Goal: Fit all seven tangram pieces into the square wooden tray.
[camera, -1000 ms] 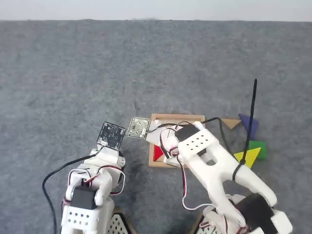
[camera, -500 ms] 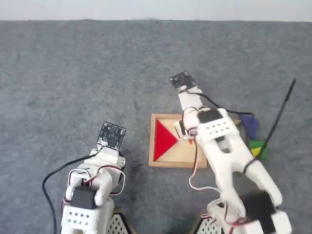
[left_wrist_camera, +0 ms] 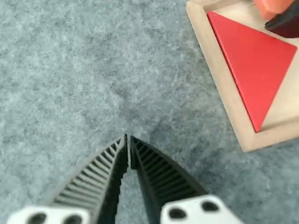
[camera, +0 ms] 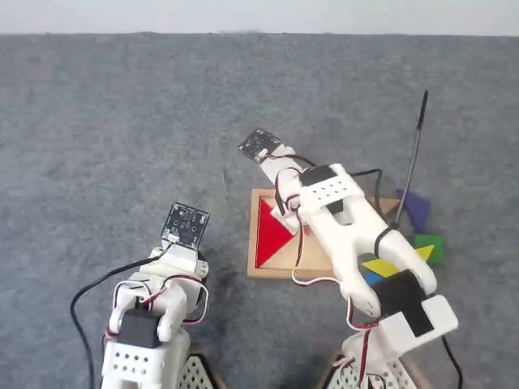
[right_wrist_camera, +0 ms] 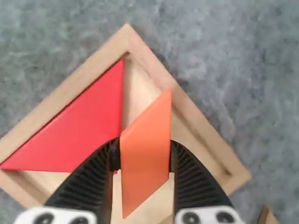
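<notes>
In the high view my right arm [camera: 340, 223] lies across the tray [camera: 250, 243] and covers its right half, with my right jaws under it. Just right of the tray, the same arm hides parts of the yellow piece [camera: 391, 266] and the blue piece [camera: 371, 279], so I cannot tell the blue one's shape. In both wrist views the tray is cut off by the edge. In the right one my fingers [right_wrist_camera: 88, 182] cover both sides of the orange piece [right_wrist_camera: 145, 158].

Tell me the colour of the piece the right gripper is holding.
Orange piece, best seen in the right wrist view.
</notes>
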Robot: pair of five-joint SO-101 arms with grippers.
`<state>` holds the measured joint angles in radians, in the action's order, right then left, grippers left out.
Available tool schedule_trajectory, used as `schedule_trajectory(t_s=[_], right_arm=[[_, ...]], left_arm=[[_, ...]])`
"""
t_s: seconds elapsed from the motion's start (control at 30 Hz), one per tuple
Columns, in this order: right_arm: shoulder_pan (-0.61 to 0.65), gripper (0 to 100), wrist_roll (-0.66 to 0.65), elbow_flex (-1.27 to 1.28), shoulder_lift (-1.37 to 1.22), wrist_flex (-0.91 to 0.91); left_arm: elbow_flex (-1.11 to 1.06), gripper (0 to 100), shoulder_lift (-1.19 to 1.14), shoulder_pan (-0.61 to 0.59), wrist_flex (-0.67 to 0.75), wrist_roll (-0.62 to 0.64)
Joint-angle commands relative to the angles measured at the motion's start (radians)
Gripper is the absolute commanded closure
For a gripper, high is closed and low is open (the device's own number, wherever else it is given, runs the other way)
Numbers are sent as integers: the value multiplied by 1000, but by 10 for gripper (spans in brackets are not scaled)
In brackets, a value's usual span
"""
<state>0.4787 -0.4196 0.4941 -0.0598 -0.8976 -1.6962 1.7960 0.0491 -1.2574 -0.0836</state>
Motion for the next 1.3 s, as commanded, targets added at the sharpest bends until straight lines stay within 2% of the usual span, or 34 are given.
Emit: schedule_trajectory(t_s=[0.0, 0.27, 0.47, 0.67, 0.8, 1.07, 1.27], right_arm=[[19, 955, -64, -57, 16, 16], [19, 955, -235, -61, 15, -15], [12, 955, -164, -61, 50, -97], [45, 956, -155, 150, 263, 12], [24, 956, -155, 187, 341, 7], [18, 956, -161, 176, 278, 21], [15, 956, -160, 55, 134, 10]], left_arm=[[12, 987, 21, -5, -5, 5], [12, 987, 21, -5, -5, 5], [12, 987, 21, -5, -5, 5], [12, 987, 21, -5, -5, 5], [12, 987, 21, -5, -5, 5], [12, 987, 21, -5, -5, 5], [12, 987, 21, -5, -5, 5]])
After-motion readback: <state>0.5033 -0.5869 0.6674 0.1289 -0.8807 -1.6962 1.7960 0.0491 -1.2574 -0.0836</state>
